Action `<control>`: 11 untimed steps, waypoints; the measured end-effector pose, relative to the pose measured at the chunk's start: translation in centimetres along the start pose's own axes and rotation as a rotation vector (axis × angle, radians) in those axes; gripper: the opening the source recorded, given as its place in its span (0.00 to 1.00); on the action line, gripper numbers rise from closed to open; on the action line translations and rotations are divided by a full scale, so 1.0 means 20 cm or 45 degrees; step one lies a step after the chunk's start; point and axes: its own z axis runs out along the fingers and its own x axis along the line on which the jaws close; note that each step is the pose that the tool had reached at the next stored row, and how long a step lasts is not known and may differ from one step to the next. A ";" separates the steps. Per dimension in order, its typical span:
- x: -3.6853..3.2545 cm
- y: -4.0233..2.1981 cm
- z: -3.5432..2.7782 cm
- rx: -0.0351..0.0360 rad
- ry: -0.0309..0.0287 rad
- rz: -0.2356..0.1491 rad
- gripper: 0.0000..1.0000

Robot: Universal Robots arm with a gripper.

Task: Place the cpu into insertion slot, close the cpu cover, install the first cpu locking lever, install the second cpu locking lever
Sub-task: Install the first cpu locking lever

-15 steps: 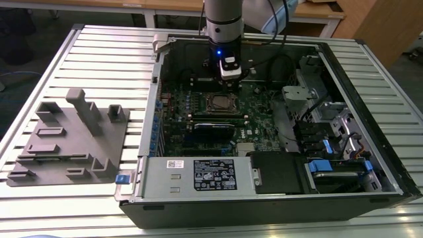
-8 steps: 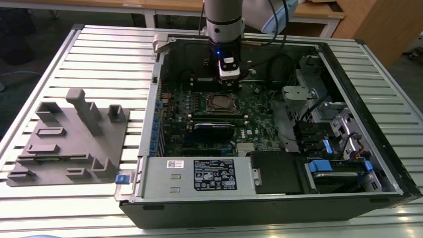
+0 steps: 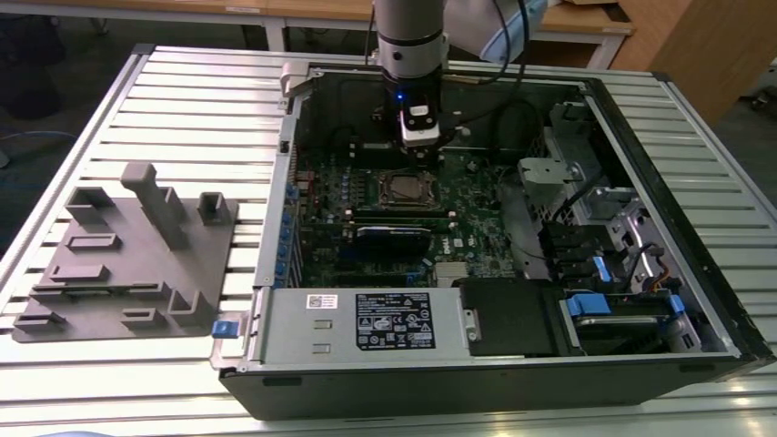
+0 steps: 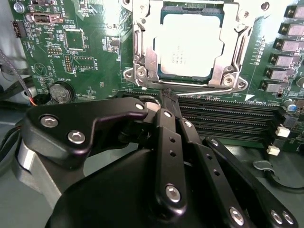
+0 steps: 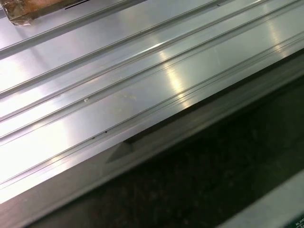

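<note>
Pincer [image 3: 417,153] hangs from the arm [image 3: 408,36] in the upper middle of the exterior view. It points down into the open computer case [image 3: 486,387]. It is just above the insertion slot [image 3: 407,189], which sits on the green board [image 3: 474,218] near the middle of the frame. From this side I cannot tell how wide the pincer is. The case lies on a silver counter [image 3: 182,100] made of long strips. A grey box with a black label [image 3: 364,319] sits in the lower middle of the case. At the exterior view's left a grey holder tray [image 3: 122,255] rests on the counter, apart from the case.

In the second wrist view the black pincer [image 4: 167,96] looks big and close. Its two fingers [image 4: 166,137] are pressed together, with no gap at the tips. The tips sit right at a thin metal lever [image 4: 209,89] that runs along one edge of the slot. They do not grip it, but I cannot tell if they touch it. The cpu [image 4: 187,45] lies flat in the slot with its pale grey face showing. The cpu cover [image 4: 232,47] is down over it, a shiny frame around the chip's edges. Long black sockets [image 4: 228,118] lie beside the slot. A round coin battery [image 4: 61,92] sits on the board.

In the first wrist view shiny strips of the counter [image 5: 118,85] run on a slant, next to a dark part [image 5: 213,180].
</note>
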 end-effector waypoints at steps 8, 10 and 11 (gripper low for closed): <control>0.004 -0.002 -0.001 -0.0030 0.0005 0.002 0.11; 0.007 -0.003 -0.001 -0.0033 0.0004 0.003 0.11; 0.008 -0.004 -0.001 -0.0033 0.0004 0.003 0.11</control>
